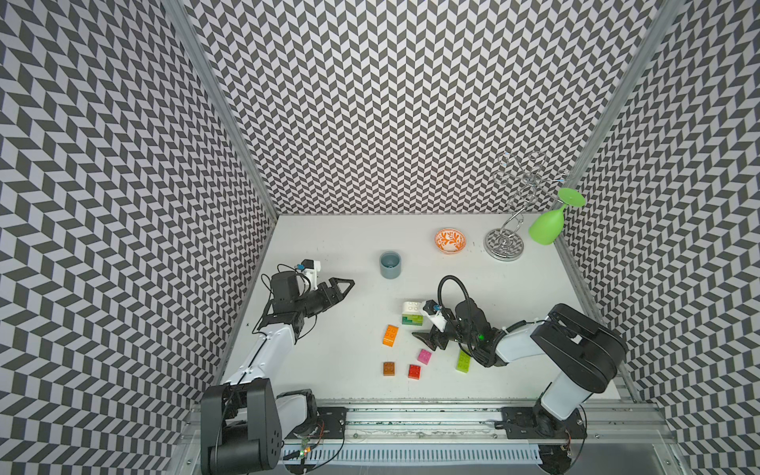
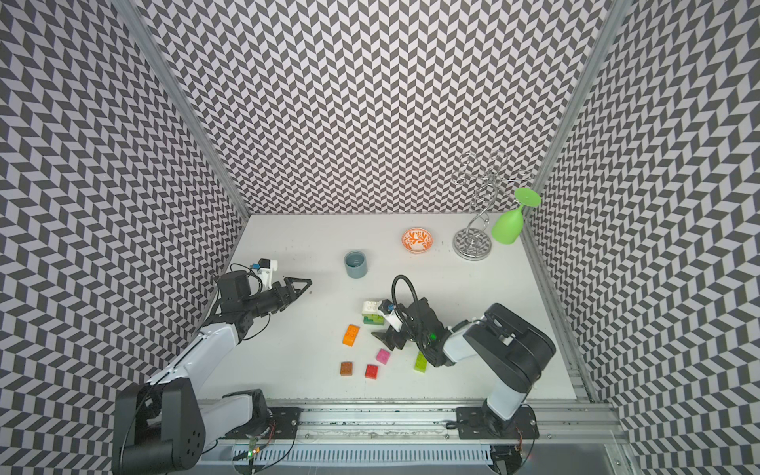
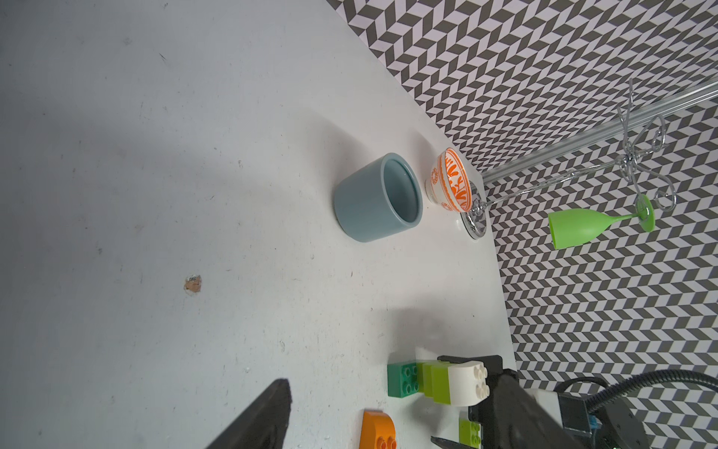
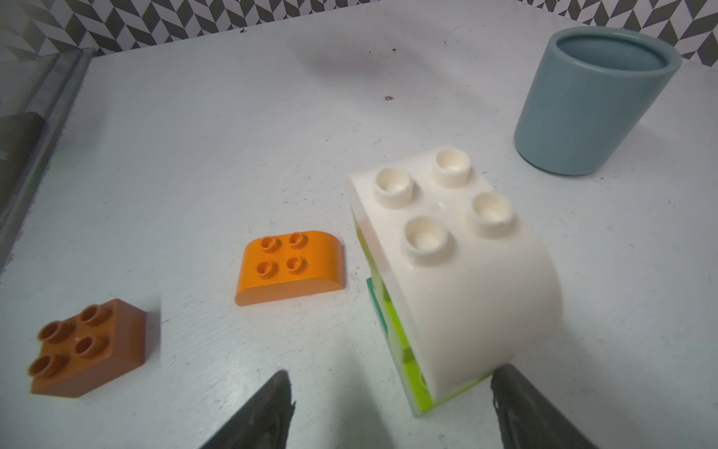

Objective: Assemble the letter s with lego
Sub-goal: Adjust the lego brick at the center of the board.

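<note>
You're seeing the white lego brick (image 4: 466, 280) shining as glossy plastic, cup (image 4: 582, 109) looking smooth-glazed, bench (image 4: 194, 155) showing matt w/ scuffs, rack (image 1: 505, 243) gleaming chrome.

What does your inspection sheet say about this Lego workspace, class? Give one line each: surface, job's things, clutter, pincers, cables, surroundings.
Surface: white table, scuffed, one chip.
Job's things: brick stack, white over lime and dark green; loose orange brick, brown brick, red brick, pink brick, lime brick.
Clutter: grey-blue cup, orange bowl, chrome rack with a hanging green goblet.
Pincers: left pincer open, empty; right pincer open at the stack, gripping nothing.
Cables: black hose looped above the right wrist; thin wires at the left wrist.
Surroundings: chevron walls, metal rail in front.
</note>
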`<state>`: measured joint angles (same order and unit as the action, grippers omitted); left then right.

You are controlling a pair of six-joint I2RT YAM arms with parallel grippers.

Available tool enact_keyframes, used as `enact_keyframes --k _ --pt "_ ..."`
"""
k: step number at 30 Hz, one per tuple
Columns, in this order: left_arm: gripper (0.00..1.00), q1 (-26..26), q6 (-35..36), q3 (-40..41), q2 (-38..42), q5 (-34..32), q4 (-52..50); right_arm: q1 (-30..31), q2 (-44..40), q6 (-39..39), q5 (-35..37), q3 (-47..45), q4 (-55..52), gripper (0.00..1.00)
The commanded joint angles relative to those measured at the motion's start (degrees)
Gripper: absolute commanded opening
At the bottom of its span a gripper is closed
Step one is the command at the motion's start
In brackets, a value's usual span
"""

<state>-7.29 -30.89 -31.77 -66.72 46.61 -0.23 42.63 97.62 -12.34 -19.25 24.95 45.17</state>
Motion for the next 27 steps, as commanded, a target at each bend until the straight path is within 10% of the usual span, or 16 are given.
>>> enact_keyframes --k 1,27 --pt "0.84 -0.4 0.9 -1.0 -0.2 0.4 0.2 0.5 1.1 -0.5 -2.7 -0.5 5.4 0.76" --pt "0.83 -0.4 0.9 -1.0 0.0 0.7 0.2 0.6 7.1 -1.9 -1.5 4.4 4.0 0.38"
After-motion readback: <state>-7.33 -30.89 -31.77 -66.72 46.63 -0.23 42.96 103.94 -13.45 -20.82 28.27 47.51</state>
